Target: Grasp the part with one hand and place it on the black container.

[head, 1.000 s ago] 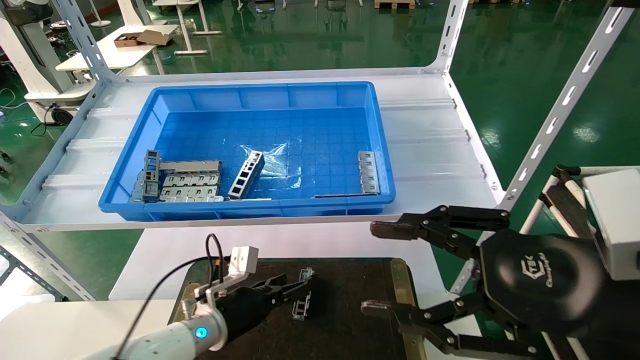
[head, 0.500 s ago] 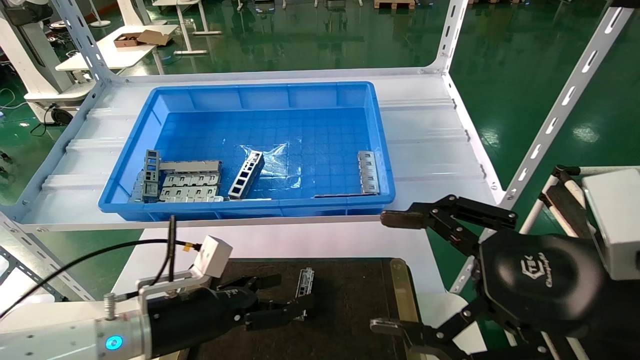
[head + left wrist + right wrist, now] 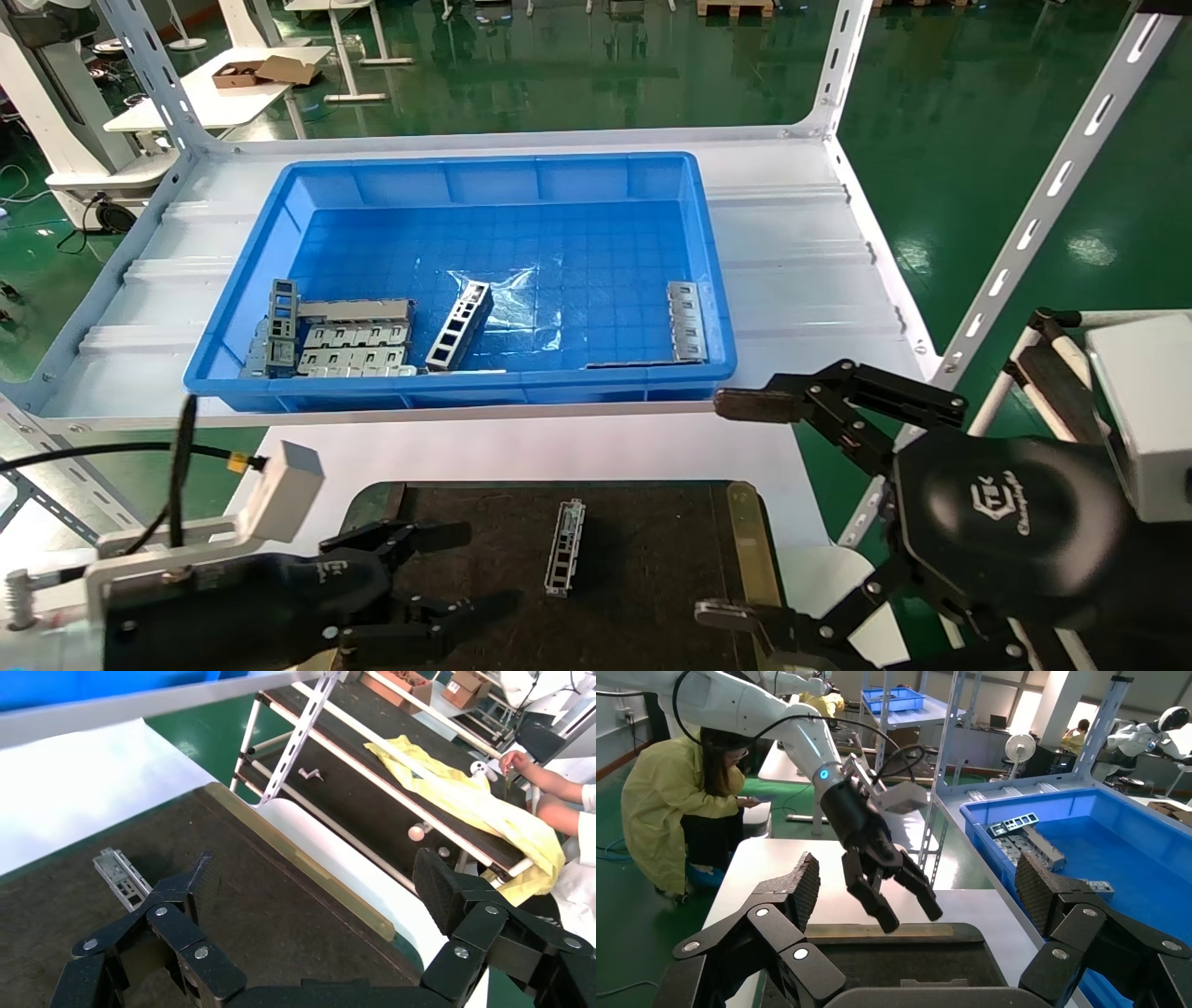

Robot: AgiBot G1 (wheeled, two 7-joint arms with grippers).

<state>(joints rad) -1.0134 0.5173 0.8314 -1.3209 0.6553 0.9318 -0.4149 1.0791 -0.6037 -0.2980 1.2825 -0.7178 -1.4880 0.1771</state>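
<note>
Part [image 3: 565, 547]: lying on the black container [image 3: 652, 578].
My left gripper [image 3: 447, 573]: spread wide, empty (near part).
My right gripper [image 3: 736, 508]: wide, empty.

Bright even overhead light; glare on green floor [image 3: 577, 56]; soft shadows; left hand [image 3: 438, 592] slightly blurred.

Blue bin [image 3: 279, 214] with grey metal frames [image 3: 459, 326]

Around the part [image 3: 565, 533]: bare black container [image 3: 652, 559] on every side.
Left tool [image 3: 466, 570]: open, near the part, not touching.
Right tool [image 3: 726, 508]: open, over the container's right edge.
</note>
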